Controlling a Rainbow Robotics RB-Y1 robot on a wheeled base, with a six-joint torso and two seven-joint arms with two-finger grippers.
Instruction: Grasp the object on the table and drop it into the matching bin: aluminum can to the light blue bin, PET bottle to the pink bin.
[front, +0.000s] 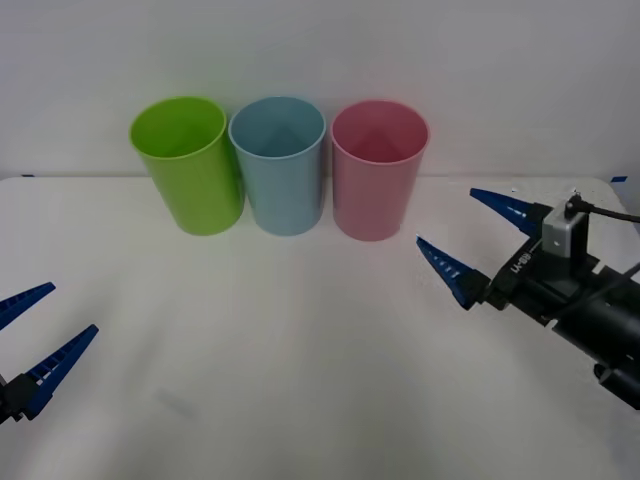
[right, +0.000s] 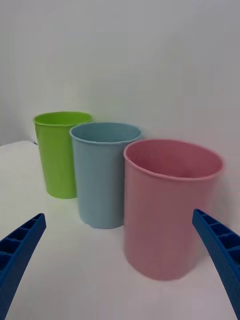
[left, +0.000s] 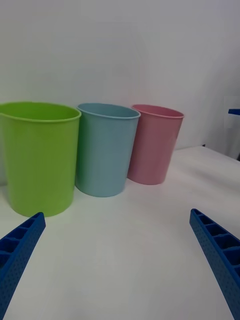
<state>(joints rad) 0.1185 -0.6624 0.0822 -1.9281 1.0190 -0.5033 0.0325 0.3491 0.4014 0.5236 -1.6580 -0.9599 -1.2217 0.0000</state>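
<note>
**Operator:** Front view: three bins stand in a row at the far side of the table (front: 300, 340). I take the pink bin (front: 379, 182) as my landmark. The light blue bin (front: 279, 165) touches it on the robot's left, and a lime green bin (front: 187, 163) stands beyond that. My right gripper (front: 468, 235) hovers just beside the pink bin on the robot's right, jaws wide apart and holding nothing.

**Assistant:** And the can?

**Operator:** I cannot find it on the table in any camera. Whether it already lies inside a bin I cannot tell, since the bin floors are hidden from me.

**Assistant:** The left arm?

**Operator:** My left gripper (front: 35, 335) sits well away from the pink bin, near the table's front edge on the robot's left, jaws also apart and empty.

**Assistant:** How would you proceed?

**Operator:** I judge it best to locate the can first, then keep the jaws spread and level on approach. The open room lies in front of the pink bin, a broad bare stretch. I would stay off the bin rims, which look easy to tip.
</note>
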